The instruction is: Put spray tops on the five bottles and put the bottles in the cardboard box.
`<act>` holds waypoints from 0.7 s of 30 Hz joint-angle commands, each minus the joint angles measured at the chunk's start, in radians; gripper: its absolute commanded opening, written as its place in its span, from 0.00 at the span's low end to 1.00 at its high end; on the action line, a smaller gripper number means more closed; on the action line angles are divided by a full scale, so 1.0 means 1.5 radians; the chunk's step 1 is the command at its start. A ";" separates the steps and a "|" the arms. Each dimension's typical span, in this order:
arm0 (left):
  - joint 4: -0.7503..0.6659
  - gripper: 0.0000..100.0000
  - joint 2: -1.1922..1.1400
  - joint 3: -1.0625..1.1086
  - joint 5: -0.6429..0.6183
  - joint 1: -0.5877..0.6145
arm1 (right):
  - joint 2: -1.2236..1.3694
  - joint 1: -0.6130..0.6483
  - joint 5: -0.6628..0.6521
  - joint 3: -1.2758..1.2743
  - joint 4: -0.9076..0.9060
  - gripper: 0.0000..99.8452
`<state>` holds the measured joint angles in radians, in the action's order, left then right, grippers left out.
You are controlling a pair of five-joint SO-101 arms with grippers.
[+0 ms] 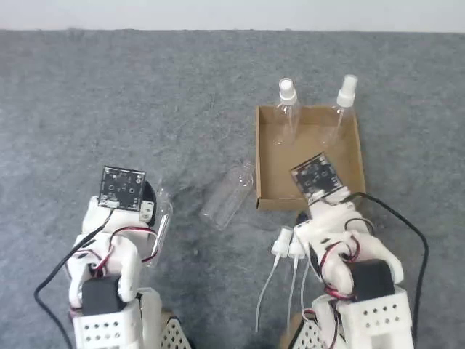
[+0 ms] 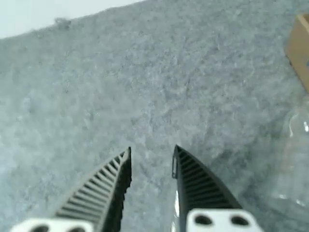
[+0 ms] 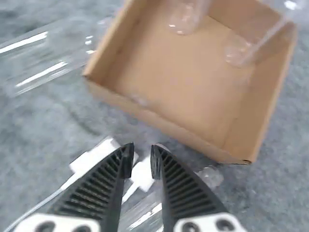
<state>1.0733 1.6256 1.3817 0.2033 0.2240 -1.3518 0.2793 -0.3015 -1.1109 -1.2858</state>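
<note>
Right claw (image 3: 140, 153), narrowly parted and empty, hovers over the spray tops (image 3: 91, 157) just outside the box (image 3: 164, 121). Left claw (image 2: 151, 155) gapes empty, a bottle (image 2: 295, 159) beside it.

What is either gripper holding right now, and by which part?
Nothing, as far as shows. The left gripper is open over bare carpet; the right gripper has its fingers slightly apart just above the white spray tops, not clamped on one.

shallow open cardboard box (image 1: 276, 182), capped bottle (image 1: 288, 109) and second capped bottle (image 1: 346, 102) upright inside by its far wall, uncapped bottle (image 1: 227, 196) lying on its side just beside its left wall, two loose spray tops (image 1: 282, 246) with long tubes near its front-left corner
</note>
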 commanded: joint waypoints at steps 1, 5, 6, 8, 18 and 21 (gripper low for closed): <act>0.038 0.14 -0.132 -0.125 0.031 0.011 | -0.015 0.014 -0.012 0.004 -0.018 0.01; 0.095 0.17 -0.334 -0.248 0.036 0.006 | -0.015 0.011 -0.062 0.003 -0.022 0.01; 0.110 0.19 -0.386 -0.279 0.040 0.006 | -0.015 0.011 -0.090 0.003 -0.028 0.01; 0.142 0.21 -0.477 -0.332 0.070 0.007 | -0.010 0.011 -0.124 0.004 -0.042 0.01; 0.192 0.25 -0.808 -0.456 0.126 0.054 | -0.008 -0.036 -0.131 0.005 -0.056 0.02; 0.188 0.25 -0.852 -0.446 0.146 0.058 | -0.008 -0.128 -0.166 0.008 -0.054 0.07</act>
<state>1.3510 0.4074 0.7511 0.3813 0.2992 -1.3579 0.1979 -0.4964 -1.1109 -1.3625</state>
